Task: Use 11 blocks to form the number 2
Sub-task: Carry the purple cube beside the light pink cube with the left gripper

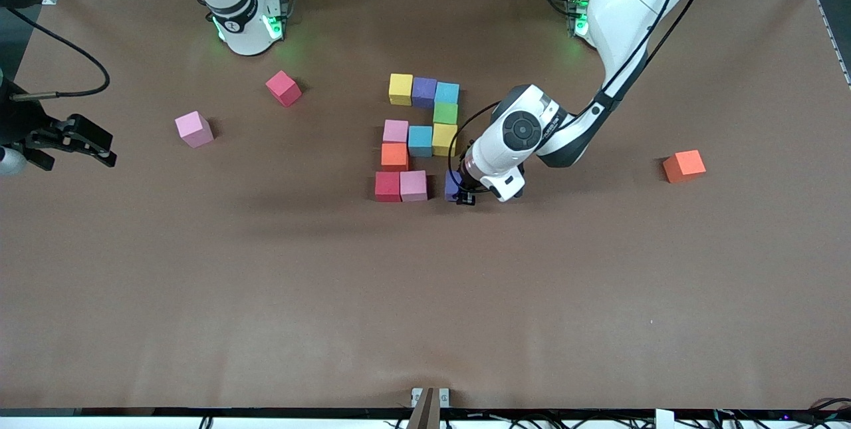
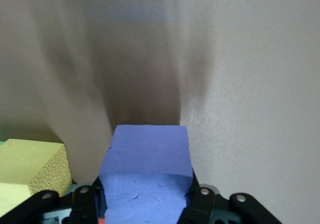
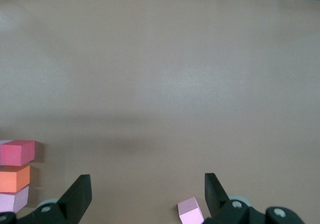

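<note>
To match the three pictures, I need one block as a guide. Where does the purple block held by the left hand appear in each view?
Front view: the held purple block peeks out beside the left hand, next to the bottom row's pink block.
Left wrist view: it fills the lower middle, between the fingers.
Right wrist view: not in it.
Shared landmark: the yellow block, in the front and left wrist views only.

Ten mixed-colour cubes form the number 2 [image 1: 417,138], its last row one short. A purple block [image 1: 453,184] sits clamped beside that row's pink block [image 1: 413,185].
</note>
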### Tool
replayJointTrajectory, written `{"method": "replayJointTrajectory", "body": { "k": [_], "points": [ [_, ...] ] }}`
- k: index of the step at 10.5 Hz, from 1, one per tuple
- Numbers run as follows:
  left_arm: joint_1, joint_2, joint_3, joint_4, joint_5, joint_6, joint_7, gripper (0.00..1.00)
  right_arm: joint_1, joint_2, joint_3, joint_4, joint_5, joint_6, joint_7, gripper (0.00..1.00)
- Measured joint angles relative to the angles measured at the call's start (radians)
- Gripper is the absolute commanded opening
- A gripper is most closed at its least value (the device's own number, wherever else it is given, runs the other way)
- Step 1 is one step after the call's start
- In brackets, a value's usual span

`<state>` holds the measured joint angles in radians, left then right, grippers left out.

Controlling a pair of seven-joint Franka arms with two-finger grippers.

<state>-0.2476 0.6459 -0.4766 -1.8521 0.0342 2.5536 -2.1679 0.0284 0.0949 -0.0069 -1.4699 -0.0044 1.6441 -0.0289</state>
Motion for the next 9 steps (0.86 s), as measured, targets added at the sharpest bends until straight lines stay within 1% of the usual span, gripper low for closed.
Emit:
{"method": "replayJointTrajectory", "body": {
  "k": [6, 9],
  "points": [
    [-0.02, 0.003, 0.003, 0.0, 0.0, 0.013, -0.053, 0.59, -0.001, 0.016, -0.001, 0.0, 0.001, -0.014, -0.001, 1.0],
    [-0.044, 0.007, 0.029, 0.008, 0.0, 0.015, -0.053, 0.59, -0.002, 0.017, -0.001, 0.0, 0.001, -0.014, -0.001, 1.0]
  ]
}}
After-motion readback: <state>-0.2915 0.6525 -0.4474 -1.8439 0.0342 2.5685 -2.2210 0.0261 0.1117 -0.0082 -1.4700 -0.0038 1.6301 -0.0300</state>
